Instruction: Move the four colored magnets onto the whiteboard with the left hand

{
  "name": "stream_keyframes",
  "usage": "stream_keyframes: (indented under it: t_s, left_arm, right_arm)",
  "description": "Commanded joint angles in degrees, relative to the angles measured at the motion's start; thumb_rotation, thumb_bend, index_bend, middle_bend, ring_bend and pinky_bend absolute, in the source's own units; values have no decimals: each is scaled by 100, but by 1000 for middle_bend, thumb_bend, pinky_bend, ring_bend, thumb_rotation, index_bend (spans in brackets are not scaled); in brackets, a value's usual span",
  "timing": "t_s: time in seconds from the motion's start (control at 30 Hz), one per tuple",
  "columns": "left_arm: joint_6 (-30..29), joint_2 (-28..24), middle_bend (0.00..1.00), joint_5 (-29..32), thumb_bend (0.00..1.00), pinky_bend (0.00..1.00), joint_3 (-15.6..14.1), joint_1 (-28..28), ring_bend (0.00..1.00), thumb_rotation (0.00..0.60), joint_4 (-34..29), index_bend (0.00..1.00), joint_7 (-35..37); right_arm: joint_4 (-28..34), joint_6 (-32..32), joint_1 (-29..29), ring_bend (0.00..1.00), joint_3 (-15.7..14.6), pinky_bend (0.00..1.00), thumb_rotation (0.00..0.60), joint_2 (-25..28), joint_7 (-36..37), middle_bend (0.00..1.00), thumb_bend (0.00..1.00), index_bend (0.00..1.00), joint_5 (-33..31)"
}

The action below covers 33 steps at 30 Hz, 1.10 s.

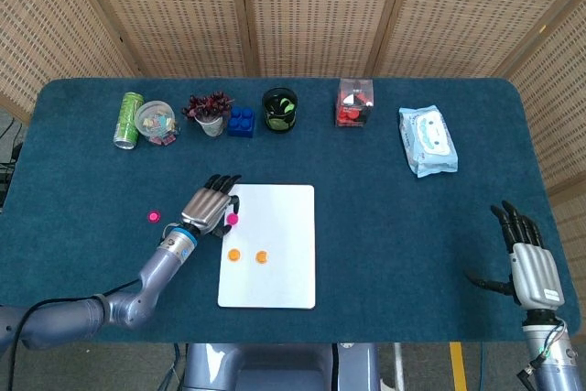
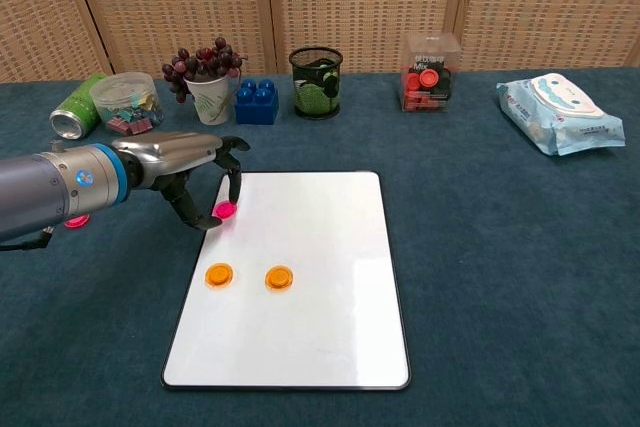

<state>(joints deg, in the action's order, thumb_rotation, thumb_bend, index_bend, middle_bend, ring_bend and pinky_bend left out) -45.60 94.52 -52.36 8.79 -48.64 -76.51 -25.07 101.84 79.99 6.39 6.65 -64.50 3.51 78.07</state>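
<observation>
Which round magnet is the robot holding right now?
The pink magnet pinched in the left hand at the whiteboard's left edge. The other pink one lies alone on the cloth; the orange ones sit on the board.

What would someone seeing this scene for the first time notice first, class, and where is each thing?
The eye goes first to the white whiteboard in the middle of the blue table, with two orange magnets side by side on its left part. At its upper left edge, the left hand pinches a pink magnet. Another pink magnet lies on the cloth further left.
</observation>
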Motion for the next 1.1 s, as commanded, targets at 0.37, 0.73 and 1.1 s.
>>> stream_keyframes:
  t_s: [0.37, 0.73, 1.1]
  left_arm:
    - [47, 223, 0, 243, 298, 0, -84, -162, 0, 600, 167, 326, -208]
    - [-176, -176, 0, -42, 275, 0, -87, 64, 0, 600, -230, 97, 258]
    - [-807, -1002, 0, -587, 300, 0, -520, 912, 0, 600, -404, 297, 956]
  right_arm:
    - [-10, -18, 6, 0, -2, 0, 600, 8, 22, 0, 128, 0, 1]
    - [-16, 2, 4, 0, -10, 0, 600, 0, -28, 0, 131, 0, 20]
    - [-19, 5, 6, 0, -22, 0, 600, 2, -61, 0, 129, 0, 43]
